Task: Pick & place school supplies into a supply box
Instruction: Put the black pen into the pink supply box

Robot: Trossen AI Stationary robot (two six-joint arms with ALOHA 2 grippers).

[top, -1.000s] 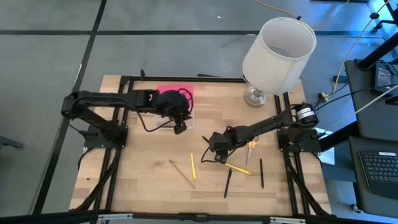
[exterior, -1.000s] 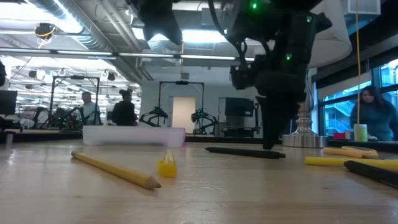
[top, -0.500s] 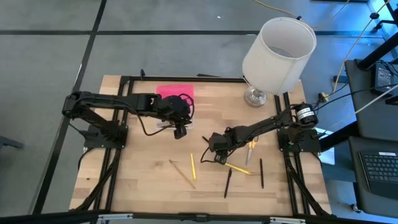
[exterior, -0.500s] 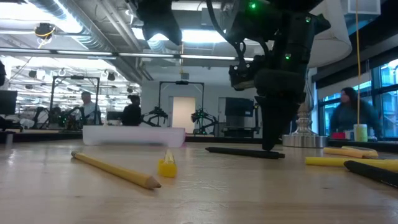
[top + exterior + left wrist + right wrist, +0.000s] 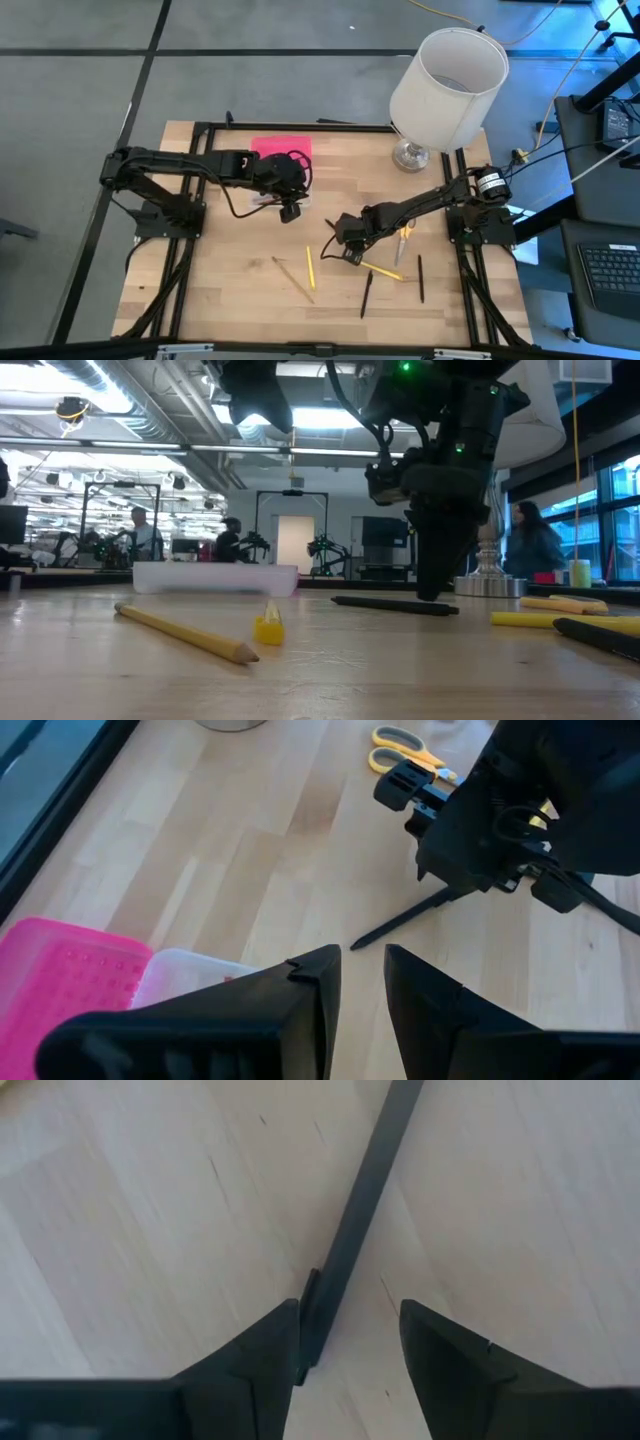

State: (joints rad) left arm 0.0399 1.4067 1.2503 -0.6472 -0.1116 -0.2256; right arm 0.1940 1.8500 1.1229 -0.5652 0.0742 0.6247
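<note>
Wooden table [image 5: 230, 290] with black frame. White lampshade [image 5: 448, 88] on a metal base [image 5: 410, 155] at far right corner. Keyboard [image 5: 610, 270] on side desk. Three people [image 5: 530, 545] in room behind; bright ceiling lights.

grey floor [image 5: 80, 80] — bright ceiling lights [image 5: 320, 418], windows [image 5: 610, 500] beyond.

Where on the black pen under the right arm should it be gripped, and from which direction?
Grip the black pen on its thin shaft, from straight above, fingers either side across its width. It lies flat on the table, so only its sides are free. The right end effector already hangs open astride it.
</note>
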